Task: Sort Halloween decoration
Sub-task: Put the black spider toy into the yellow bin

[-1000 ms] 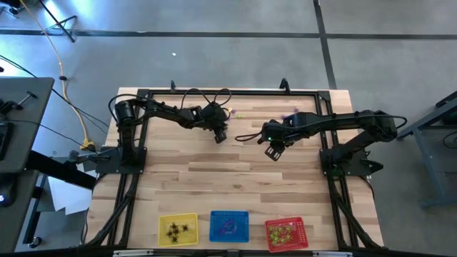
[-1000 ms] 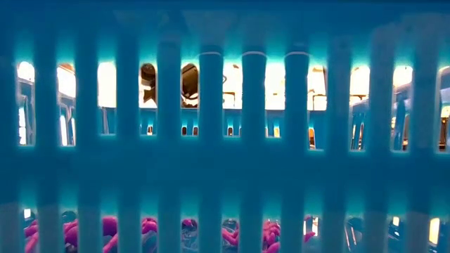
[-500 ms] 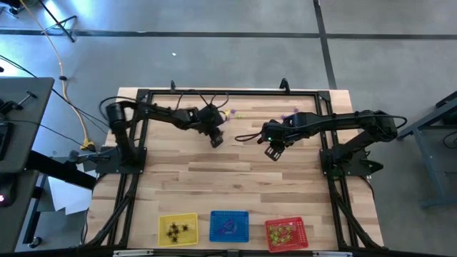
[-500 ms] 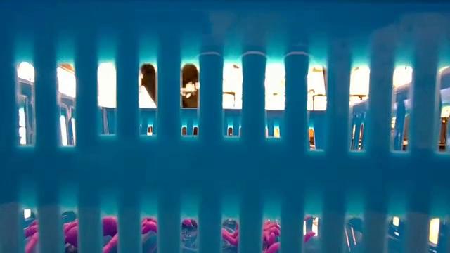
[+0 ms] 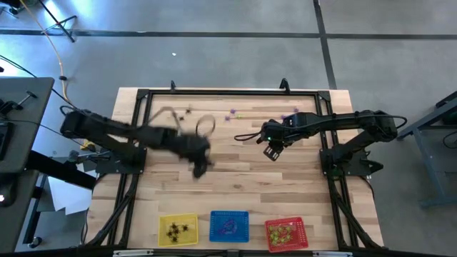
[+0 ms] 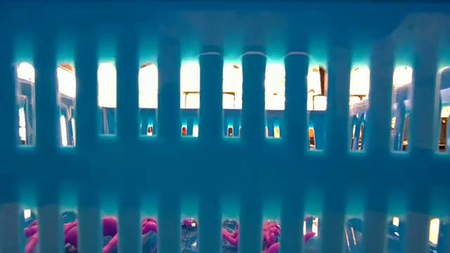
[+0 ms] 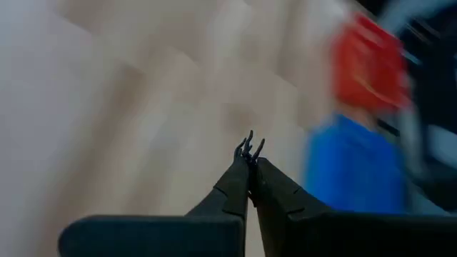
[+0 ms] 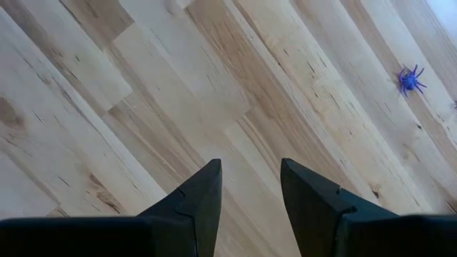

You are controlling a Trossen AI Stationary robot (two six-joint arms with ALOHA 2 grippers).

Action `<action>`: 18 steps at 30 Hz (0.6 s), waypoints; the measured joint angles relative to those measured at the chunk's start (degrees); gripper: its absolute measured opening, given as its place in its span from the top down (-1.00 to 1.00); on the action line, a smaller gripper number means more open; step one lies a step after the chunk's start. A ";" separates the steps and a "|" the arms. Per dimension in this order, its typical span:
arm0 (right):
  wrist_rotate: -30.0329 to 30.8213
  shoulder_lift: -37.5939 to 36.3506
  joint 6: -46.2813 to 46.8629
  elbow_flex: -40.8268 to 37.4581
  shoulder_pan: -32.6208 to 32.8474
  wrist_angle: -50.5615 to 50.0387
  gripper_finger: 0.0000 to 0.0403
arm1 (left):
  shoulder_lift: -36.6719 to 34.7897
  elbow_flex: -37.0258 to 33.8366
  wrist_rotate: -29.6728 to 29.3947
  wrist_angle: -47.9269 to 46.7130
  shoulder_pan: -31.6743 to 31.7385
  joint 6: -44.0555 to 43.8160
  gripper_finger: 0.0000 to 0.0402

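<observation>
My left gripper hangs over the table's middle left, blurred, and is shut on a tiny black spider decoration. A few purple and dark decorations lie loose on the wood near the far edge. One purple spider shows in the right wrist view. My right gripper waits open above bare wood right of the middle. The yellow basket, blue basket and red basket stand along the near edge. My left gripper pinches the black spider decoration between its two fingertips. Only a few thin black legs stick out past the tips; the body is hidden between them. The fingers slant down toward the near edge, and the decoration is lifted clear of the table.
The blue basket's slatted wall fills the low view, with purple decorations showing through its lowest slats. A black frame runs around the table top. Bare wood lies between the arms and the baskets.
My left gripper has swung quickly from the far middle of the table toward the near edge and somewhat to the left, rising as it went; it shows blurred now. The right arm has kept still.
</observation>
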 joint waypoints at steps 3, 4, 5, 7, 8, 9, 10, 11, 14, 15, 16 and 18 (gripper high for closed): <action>0.00 0.00 0.00 0.00 0.00 0.89 0.31 | 0.14 0.00 0.05 -0.96 -10.76 -8.48 1.00; 0.00 0.00 0.00 0.00 0.00 1.22 0.31 | 0.20 0.00 0.03 -0.75 -13.83 -10.64 1.00; 0.00 0.00 0.00 0.00 0.00 1.53 0.31 | 0.20 0.00 0.03 -0.60 -16.64 -13.12 1.00; 0.00 0.00 -0.02 0.00 0.00 1.86 0.31 | 0.22 0.00 -0.09 -0.73 -22.10 -19.27 1.00; 0.02 0.00 -0.02 0.00 0.00 2.14 0.31 | 0.22 0.00 -0.21 -0.75 -24.60 -22.91 1.00; 0.02 0.00 -0.02 0.00 0.00 2.36 0.31 | 0.39 0.01 -0.55 -0.69 -26.99 -26.47 1.00; 0.02 0.00 -0.06 0.00 0.00 2.43 0.31 | 0.79 0.09 -1.42 -0.59 -29.12 -29.94 1.00; 0.02 0.00 -0.13 0.00 0.00 2.55 0.31 | 1.25 0.09 -2.69 -0.76 -31.20 -33.37 1.00; 0.74 0.00 -0.18 0.00 0.00 2.81 0.31 | 2.83 0.08 -7.23 -1.86 -35.91 -42.31 1.00; 1.38 0.00 -0.10 0.00 0.00 2.82 0.31 | 3.62 0.09 -8.47 -2.03 -37.01 -44.52 1.00; 2.16 0.00 -0.06 0.00 0.00 2.93 0.31 | 4.45 0.09 -9.57 -2.78 -38.04 -46.27 1.00; 4.19 0.00 -0.04 0.00 0.00 3.22 0.31 | 6.03 0.07 -11.45 -3.27 -39.29 -49.09 1.00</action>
